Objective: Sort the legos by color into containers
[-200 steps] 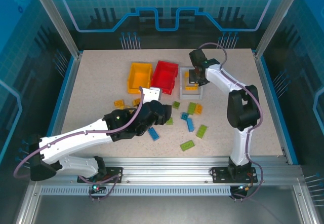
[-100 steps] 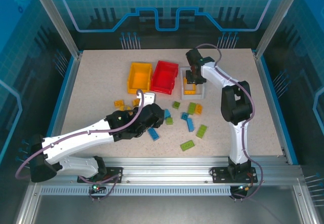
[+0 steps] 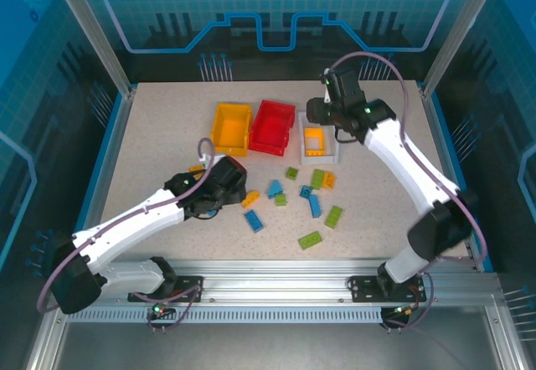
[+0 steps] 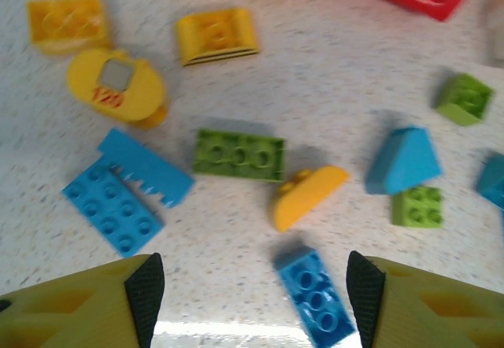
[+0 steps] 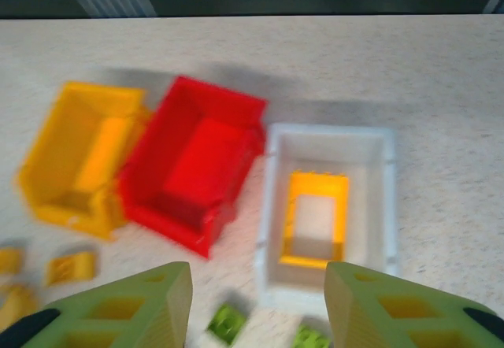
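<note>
Legos (image 4: 239, 155) scattered, some cut off | left gripper (image 4: 254, 285) released, empty | right gripper (image 5: 256, 281) released; view blurred

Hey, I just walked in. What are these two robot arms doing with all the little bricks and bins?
They are sorting toy bricks into bins by color. The right gripper hangs open and empty above the white bin, where one yellow-orange piece lies. The red bin beside it looks empty. The left gripper is open, holding nothing, low over the loose bricks in blue, green and yellow scattered on the table. Most bricks are not yet sorted.
</note>
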Controlling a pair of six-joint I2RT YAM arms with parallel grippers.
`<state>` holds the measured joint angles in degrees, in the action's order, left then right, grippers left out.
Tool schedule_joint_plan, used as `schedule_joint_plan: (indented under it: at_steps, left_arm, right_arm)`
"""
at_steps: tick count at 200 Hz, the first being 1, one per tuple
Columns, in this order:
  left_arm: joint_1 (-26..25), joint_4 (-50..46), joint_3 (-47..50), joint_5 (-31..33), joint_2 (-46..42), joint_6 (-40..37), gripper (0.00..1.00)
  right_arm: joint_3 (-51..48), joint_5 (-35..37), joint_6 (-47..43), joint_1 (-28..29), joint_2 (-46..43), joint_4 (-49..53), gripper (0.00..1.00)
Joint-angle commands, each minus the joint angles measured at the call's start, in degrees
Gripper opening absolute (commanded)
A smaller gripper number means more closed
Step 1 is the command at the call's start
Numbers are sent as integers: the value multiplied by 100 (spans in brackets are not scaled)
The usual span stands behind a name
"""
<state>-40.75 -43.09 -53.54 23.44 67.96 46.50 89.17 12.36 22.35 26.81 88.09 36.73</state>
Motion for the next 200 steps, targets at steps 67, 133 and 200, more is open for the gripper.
schedule_joint_plan:
  at_steps: [67, 133, 200]
  left_arm:
    - [2418, 477, 1393, -1816, -576, 1171, 56]
    - [2505, 1228, 1820, -2458, 61, 919, 59]
    - [2337, 1426, 1901, -2375, 465, 762, 58]
  right_arm:
    - [-3766, -784, 405, 2967, -2117, -1899, 61]
    - [-3544, -762, 412, 3163, -1609, -1863, 61]
    - [-3518, -775, 510, 3181, -1423, -1968, 61]
